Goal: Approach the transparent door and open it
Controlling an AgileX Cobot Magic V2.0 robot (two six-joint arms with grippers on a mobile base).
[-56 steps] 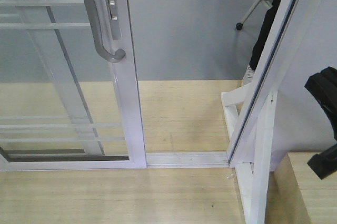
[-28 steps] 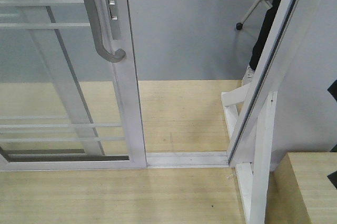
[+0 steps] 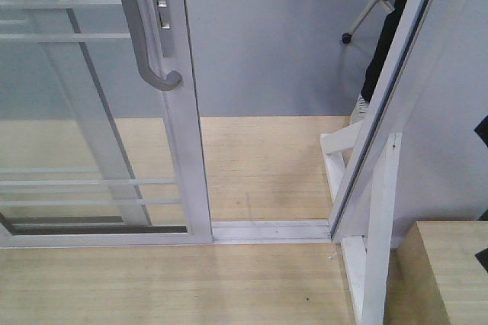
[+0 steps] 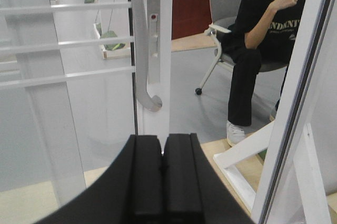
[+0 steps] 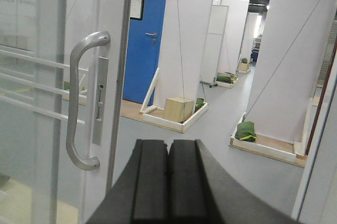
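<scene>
Nearest in each wrist view is a black tool with its two fingers pressed flat together and nothing between them: the left tool (image 4: 162, 176) sits just below the door's handle, the right tool (image 5: 168, 182) to the right of it and apart from it. The grey curved handle (image 3: 145, 27) is fixed to the right-hand stile of the transparent door (image 3: 84, 111), whose glass carries thin white horizontal bars. To the right of that stile the doorway stands open above the white floor track (image 3: 271, 230). Right of the opening rises a slanted white frame post (image 3: 396, 88). Beyond the door, a seated person (image 4: 263, 40) in black occupies a grey chair (image 4: 226, 8).
</scene>
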